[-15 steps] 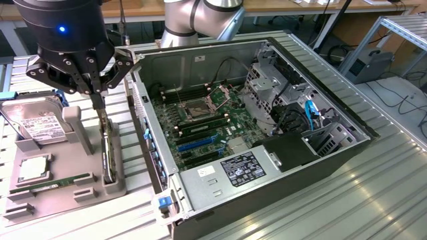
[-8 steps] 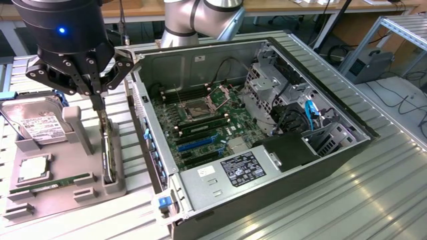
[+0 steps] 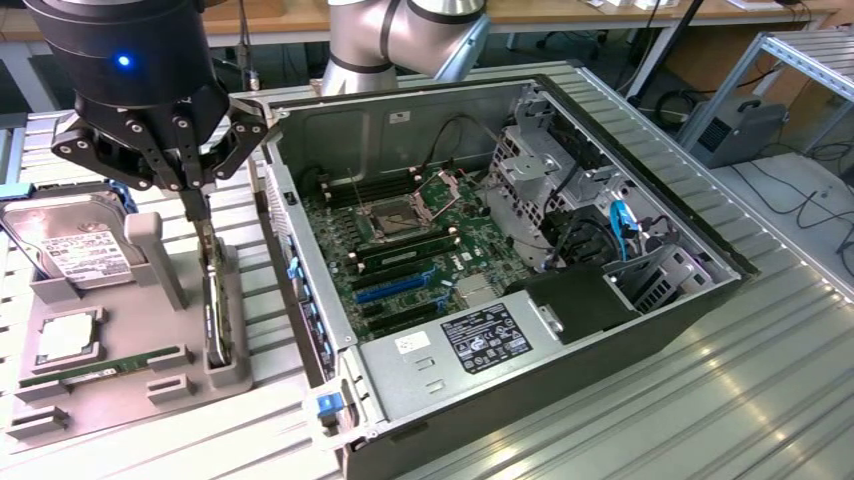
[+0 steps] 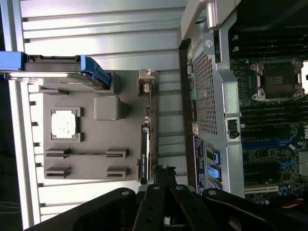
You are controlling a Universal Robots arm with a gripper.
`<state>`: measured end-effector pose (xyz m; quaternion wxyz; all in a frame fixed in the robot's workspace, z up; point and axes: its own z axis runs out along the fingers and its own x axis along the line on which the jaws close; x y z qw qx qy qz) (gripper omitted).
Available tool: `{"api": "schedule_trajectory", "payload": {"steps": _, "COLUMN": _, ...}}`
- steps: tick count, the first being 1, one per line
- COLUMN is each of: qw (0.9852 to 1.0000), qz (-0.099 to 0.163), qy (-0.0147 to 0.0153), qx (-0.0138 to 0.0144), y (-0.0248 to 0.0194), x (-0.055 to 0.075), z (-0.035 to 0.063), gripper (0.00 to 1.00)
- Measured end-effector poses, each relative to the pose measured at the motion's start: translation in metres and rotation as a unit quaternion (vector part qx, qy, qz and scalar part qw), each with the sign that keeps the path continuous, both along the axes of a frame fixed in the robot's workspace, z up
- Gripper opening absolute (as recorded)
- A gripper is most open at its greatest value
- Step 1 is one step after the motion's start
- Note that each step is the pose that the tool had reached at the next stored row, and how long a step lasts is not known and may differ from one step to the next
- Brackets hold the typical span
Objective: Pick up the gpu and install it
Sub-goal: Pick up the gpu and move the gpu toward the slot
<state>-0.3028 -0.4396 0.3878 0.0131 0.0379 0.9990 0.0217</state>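
Hand point(image 3: 198, 208) with fingers pressed together, tips just above the upper end of the gpu point(image 3: 211, 300); a grip on it cannot be confirmed. The gpu stands on edge in the grey fixture point(image 3: 114, 398) on the bench point(image 3: 747, 400), beside the open computer case point(image 3: 400, 110).

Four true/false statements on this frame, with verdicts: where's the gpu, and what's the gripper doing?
1. The gpu stands on edge in the grey fixture. True.
2. The gripper is wide open. False: it is shut, close above the gpu.
3. The gpu is seated inside the computer case. False: it is outside, in the fixture.
4. The hard drive rests on the same fixture. True.
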Motion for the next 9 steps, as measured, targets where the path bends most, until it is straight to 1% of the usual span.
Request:
{"api": "schedule_trajectory", "payload": {"steps": 4, "qw": 1.0000, "qz": 0.000, "qy": 0.0000, "qx": 0.0000, "y": 0.0000, "x": 0.0000, "z": 0.0000, "gripper": 0.11}}
{"api": "schedule_trajectory", "payload": {"steps": 7, "qw": 1.0000, "qz": 0.000, "qy": 0.0000, "qx": 0.0000, "y": 0.0000, "x": 0.0000, "z": 0.0000, "gripper": 0.29}}
{"api": "schedule_trajectory", "payload": {"steps": 8, "qw": 1.0000, "qz": 0.000, "qy": 0.0000, "qx": 0.0000, "y": 0.0000, "x": 0.0000, "z": 0.0000, "gripper": 0.29}}
{"api": "schedule_trajectory", "payload": {"steps": 9, "qw": 1.0000, "qz": 0.000, "qy": 0.0000, "qx": 0.0000, "y": 0.0000, "x": 0.0000, "z": 0.0000, "gripper": 0.36}}
